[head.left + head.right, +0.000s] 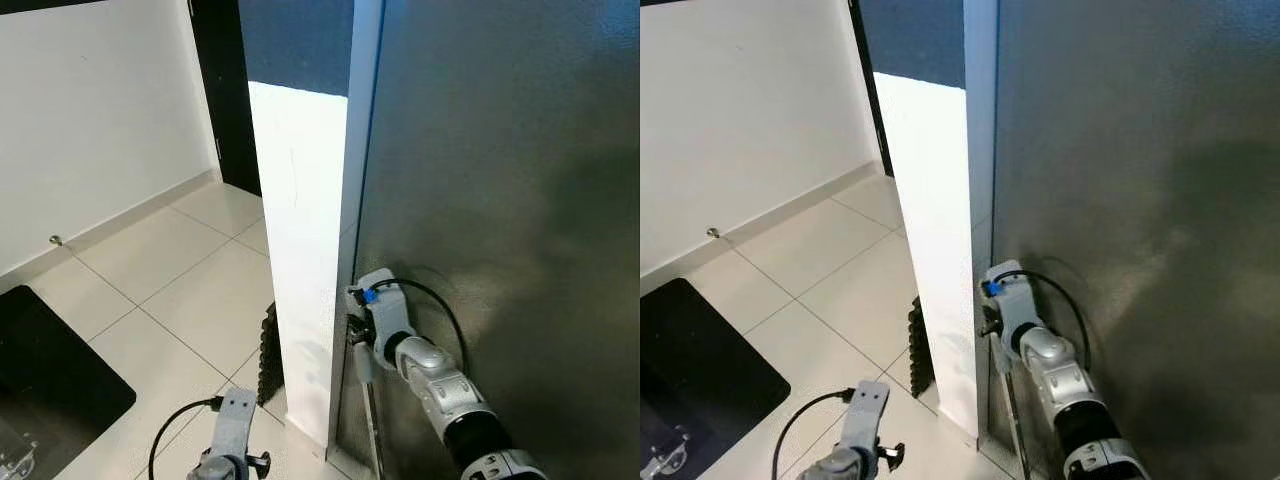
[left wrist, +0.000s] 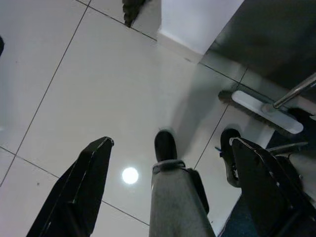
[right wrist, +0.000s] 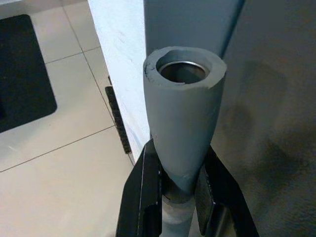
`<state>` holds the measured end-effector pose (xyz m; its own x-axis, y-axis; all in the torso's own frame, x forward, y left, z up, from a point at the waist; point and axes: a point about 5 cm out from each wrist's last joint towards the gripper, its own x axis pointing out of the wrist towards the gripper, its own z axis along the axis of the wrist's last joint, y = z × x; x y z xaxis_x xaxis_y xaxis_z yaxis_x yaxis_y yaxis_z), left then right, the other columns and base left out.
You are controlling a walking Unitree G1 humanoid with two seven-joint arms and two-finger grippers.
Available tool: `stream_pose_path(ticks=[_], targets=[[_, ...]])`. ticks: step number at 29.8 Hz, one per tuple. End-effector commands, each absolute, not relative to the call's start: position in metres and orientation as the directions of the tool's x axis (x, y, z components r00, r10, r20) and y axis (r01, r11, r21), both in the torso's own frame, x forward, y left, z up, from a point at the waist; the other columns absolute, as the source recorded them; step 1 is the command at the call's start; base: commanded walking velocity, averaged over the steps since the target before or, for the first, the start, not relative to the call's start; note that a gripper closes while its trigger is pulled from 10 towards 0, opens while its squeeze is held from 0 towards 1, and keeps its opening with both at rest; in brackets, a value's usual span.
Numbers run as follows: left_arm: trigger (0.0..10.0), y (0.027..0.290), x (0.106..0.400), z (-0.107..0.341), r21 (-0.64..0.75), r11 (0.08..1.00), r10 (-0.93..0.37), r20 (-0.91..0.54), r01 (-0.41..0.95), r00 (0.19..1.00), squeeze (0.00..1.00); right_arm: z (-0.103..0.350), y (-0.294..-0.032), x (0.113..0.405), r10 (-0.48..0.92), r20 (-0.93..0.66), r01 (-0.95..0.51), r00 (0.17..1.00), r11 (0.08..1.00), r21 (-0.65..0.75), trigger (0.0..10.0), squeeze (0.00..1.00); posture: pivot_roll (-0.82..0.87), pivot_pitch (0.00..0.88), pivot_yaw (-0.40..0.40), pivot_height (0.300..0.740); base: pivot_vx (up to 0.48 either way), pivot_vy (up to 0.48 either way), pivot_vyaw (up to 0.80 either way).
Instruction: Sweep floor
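**Broom gripped at the grey panel, head still parked in the corner**

Head views: right gripper (image 1: 357,335) is up against the edge of the dark grey panel (image 1: 500,180), next to the white wall (image 1: 300,230). A thin metal broom handle (image 1: 372,425) runs down from it toward the floor. Left gripper (image 1: 232,420) hangs low over the pale floor tiles (image 1: 170,290). Black mat (image 1: 50,370) lies off to the robot's left.

Left wrist view: left fingers (image 2: 81,187) are spread wide, holding nothing. Broom head (image 2: 266,112) sits flat on the tiles at the foot of the panel, shaft angling up from it.

Right wrist view: right fingers (image 3: 143,197) are clenched on the grey foam grip (image 3: 183,123) just below its flared top.

Judgement: the step is lifting the broom out of the corner. Keep the clamp firm, draw it away from the panel before swinging, and bring the free gripper onto the shaft lower down for control.
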<state>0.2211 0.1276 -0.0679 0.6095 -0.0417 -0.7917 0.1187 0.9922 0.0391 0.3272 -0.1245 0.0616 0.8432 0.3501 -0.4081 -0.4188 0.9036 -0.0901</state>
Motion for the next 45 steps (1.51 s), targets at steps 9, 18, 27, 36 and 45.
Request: stream_pose_path(ticks=[9,18,27,36,45], targets=[[10.0,0.146,0.203,-0.078,0.065,0.991,-0.016,-0.816,0.119,0.578,0.0,0.058,-0.124,0.329,0.264,-0.385,-0.318,0.884,0.945,-0.081,10.0,0.0,-0.01,0.0,0.012,0.74,0.0,0.0,0.0],[10.0,0.146,0.203,-0.078,0.066,0.99,-0.017,-0.817,0.122,0.577,0.0,0.066,-0.132,0.335,0.205,-0.328,-0.238,0.922,0.969,-0.063,10.0,0.73,-0.01,0.0,0.015,0.74,0.0,0.0,0.0],[10.0,0.147,0.201,-0.079,0.065,0.99,-0.017,-0.818,0.122,0.574,0.0,0.081,-0.146,0.343,0.1,-0.21,-0.138,0.973,0.975,-0.173,10.0,0.82,-0.01,0.0,0.017,0.74,0.0,0.0,0.0],[10.0,0.149,0.202,-0.078,0.073,0.99,-0.011,-0.818,0.124,0.575,0.0,0.105,-0.17,0.35,-0.033,-0.064,0.019,0.997,0.978,-0.205,10.0,0.81,-0.01,0.0,0.019,0.74,0.0,0.0,0.0],[10.0,0.149,0.202,-0.078,0.081,0.988,-0.009,-0.818,0.131,0.576,0.0,0.131,-0.185,0.353,-0.034,0.086,0.042,0.996,0.995,-0.091,10.0,0.43,-0.01,0.0,0.024,0.74,0.0,0.0,0.0]])
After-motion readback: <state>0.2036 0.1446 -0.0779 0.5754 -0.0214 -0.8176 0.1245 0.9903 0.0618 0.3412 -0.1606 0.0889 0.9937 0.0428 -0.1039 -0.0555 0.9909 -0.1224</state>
